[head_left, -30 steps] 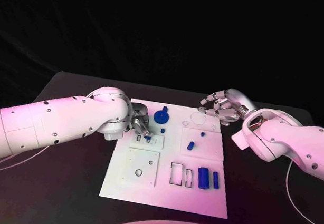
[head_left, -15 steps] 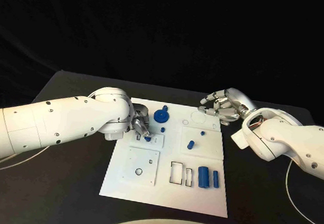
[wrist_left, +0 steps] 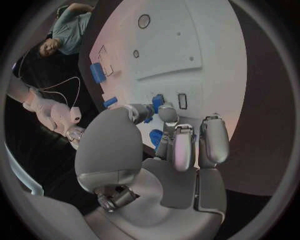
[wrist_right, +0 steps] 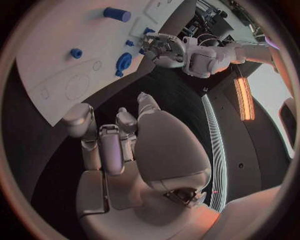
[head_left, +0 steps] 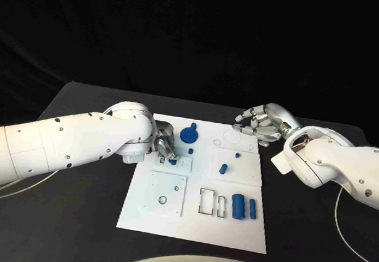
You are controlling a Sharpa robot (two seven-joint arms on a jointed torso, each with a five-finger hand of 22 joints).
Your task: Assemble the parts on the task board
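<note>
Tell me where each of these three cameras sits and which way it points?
Head view: on the robot's head, looking down at the white rectangular task board; both white arms enter, left hand, right hand.
Left wrist view: behind the left hand, facing the board.
Right wrist view: behind the right hand, facing the board's edge and the left hand.
Shared: all show the board; head and right wrist views both show the round blue knob-like part.

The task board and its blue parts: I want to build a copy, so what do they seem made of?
The task board looks like matte white plastic or painted sheet: flat, even, with no glare and crisp cut-outs. The blue parts look like moulded or printed plastic: uniform colour, with a soft sheen. The pictures cannot settle either.
</note>
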